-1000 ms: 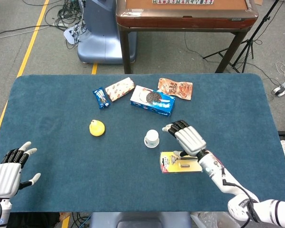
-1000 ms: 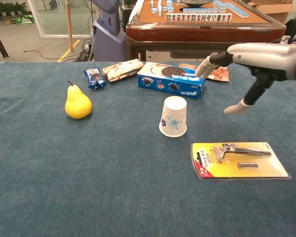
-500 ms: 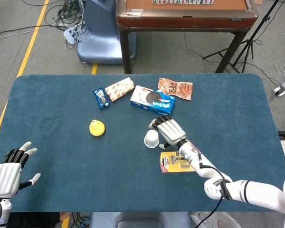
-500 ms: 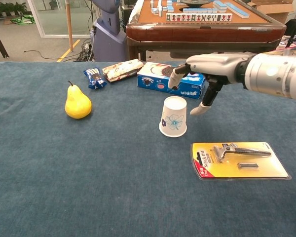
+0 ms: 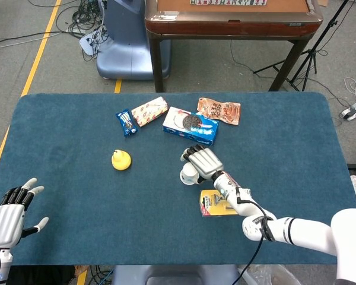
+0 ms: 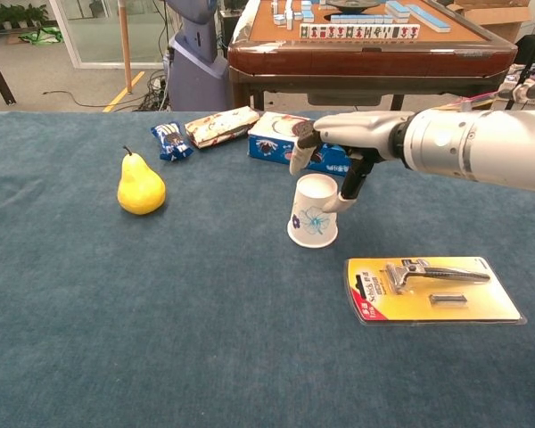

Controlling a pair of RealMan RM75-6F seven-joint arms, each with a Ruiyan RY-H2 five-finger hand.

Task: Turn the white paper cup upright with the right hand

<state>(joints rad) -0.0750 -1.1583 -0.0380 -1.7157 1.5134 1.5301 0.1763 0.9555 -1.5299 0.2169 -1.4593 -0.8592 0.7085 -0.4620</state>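
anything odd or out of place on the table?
Only the white paper cup: it stands upside down, mouth on the cloth, mid-table. The right hand is over it, thumb at its side. Nothing is spilled or damaged.

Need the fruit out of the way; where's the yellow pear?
Left of table centre in both views: the yellow pear stands upright, below the small blue snack packet.

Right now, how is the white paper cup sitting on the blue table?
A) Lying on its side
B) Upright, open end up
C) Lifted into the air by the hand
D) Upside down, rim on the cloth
D: the white paper cup stands with its wide rim on the cloth and its closed base on top, with the right hand just above it.
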